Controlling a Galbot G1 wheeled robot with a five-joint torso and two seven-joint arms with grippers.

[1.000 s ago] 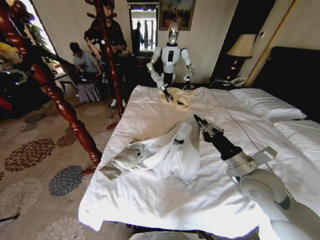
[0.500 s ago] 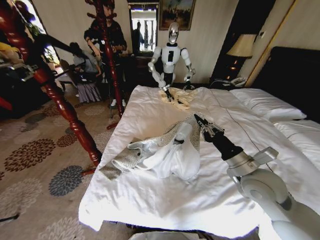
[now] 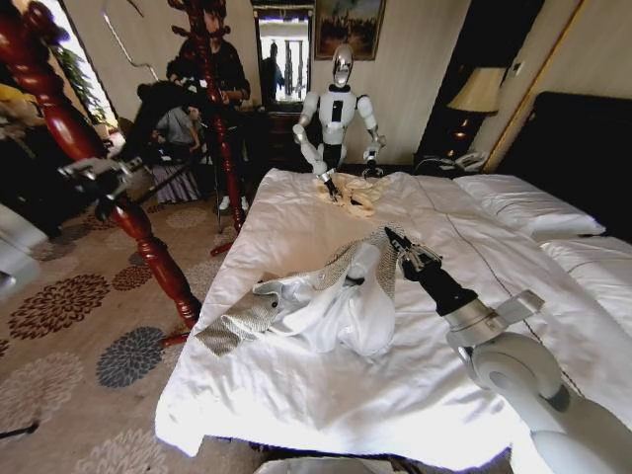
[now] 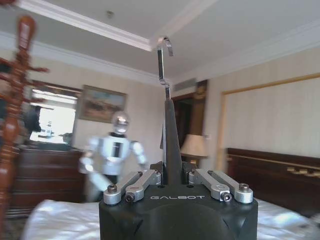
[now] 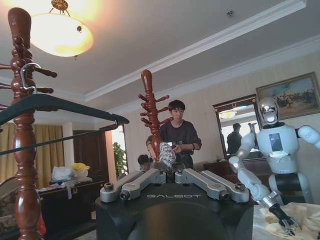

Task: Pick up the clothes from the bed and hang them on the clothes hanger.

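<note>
The grey-beige woven jacket (image 3: 252, 314) lies bunched on the white bed (image 3: 296, 395), its white lining turned out. My right gripper (image 3: 392, 237) is shut on the jacket's upper edge; in the right wrist view a tuft of the jacket's fabric (image 5: 166, 154) sticks up between the jaws of the right gripper (image 5: 167, 172). My left gripper (image 3: 109, 178) is raised off the bed's left side, shut on the black clothes hanger (image 3: 148, 104). In the left wrist view the hanger (image 4: 171, 135) stands edge-on in the left gripper (image 4: 170, 175), metal hook (image 4: 162, 55) on top. The hanger (image 5: 50, 107) also appears in the right wrist view.
A red wooden coat stand (image 3: 138, 237) rises beside the bed's left edge, a second stand (image 3: 219, 128) farther back. Another robot (image 3: 338, 109) at the far side handles a cream garment (image 3: 355, 193). Pillows (image 3: 523, 207) and a dark headboard (image 3: 583, 158) are on the right.
My left arm has swung right and down, toward the bed, carrying the hanger. The right gripper and the jacket have stayed put.
</note>
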